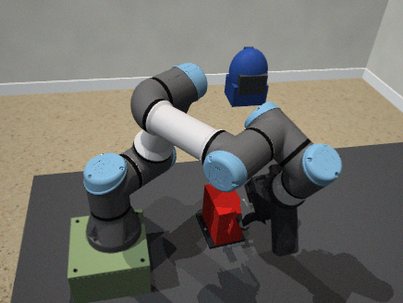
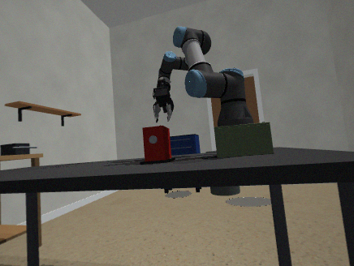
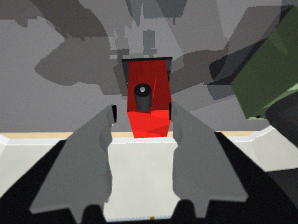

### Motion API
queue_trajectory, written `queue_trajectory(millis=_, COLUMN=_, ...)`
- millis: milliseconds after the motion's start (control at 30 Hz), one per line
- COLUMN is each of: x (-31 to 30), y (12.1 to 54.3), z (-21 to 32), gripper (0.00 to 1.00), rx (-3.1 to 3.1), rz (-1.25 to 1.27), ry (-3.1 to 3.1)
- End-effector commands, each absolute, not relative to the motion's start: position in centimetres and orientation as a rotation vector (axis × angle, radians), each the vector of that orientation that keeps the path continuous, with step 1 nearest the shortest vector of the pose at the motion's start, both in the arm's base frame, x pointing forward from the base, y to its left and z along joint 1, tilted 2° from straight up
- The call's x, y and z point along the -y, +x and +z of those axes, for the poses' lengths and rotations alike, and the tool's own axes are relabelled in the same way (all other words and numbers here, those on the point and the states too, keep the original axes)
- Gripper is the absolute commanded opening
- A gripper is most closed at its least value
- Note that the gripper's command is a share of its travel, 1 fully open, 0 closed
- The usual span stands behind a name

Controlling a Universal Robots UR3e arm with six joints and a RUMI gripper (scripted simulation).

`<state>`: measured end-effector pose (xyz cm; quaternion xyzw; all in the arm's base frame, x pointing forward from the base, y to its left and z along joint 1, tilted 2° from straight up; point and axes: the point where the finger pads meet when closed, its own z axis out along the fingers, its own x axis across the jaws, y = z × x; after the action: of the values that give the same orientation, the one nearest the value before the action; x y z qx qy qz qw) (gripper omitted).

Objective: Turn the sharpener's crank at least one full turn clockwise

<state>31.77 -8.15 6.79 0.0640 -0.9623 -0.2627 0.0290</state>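
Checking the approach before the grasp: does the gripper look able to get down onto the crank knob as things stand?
Probably yes. The gripper hangs open above the red sharpener, its fingers either side of the dark crank knob, with nothing visible between them.
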Motion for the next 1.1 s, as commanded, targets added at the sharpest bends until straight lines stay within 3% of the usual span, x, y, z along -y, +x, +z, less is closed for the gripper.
queue_trajectory(millis=0, x=8.75, y=31.92, z=7.79, gripper=0.32, rx=2.968, rz=-0.81, ry=0.199)
queue_trajectory(millis=1067, x=9.28, y=32.02, z=8.7, gripper=0.32, rx=2.968, rz=-0.81, ry=0.199)
